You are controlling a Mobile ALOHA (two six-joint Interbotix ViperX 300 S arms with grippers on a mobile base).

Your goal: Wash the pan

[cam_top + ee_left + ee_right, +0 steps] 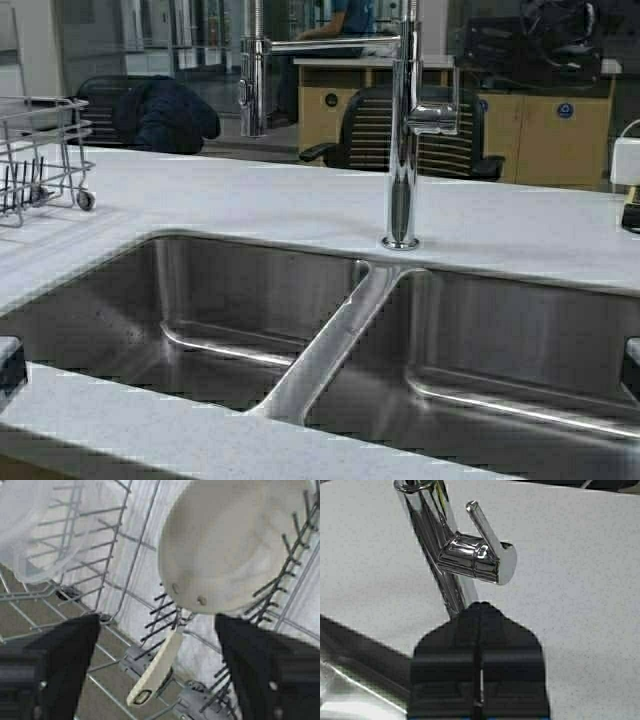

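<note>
The pan point(235, 545), cream-white and round, leans on its side among the dark tines of a wire dish rack point(125, 555) in the left wrist view. Its short handle point(157, 667), with a hole at the end, points back toward my left gripper point(156, 630). That gripper is open, one black finger on each side of the handle, touching nothing. The pan does not show in the high view. My right gripper point(480, 605) is shut and empty, over the counter just short of the chrome faucet point(470, 557) and its lever.
A steel double sink point(230, 300) fills the foreground, with the tall faucet point(403, 130) behind its divider. The dish rack point(45, 150) stands at the counter's left edge. A clear plastic container point(35, 530) lies in the rack. A white device point(625, 160) sits far right.
</note>
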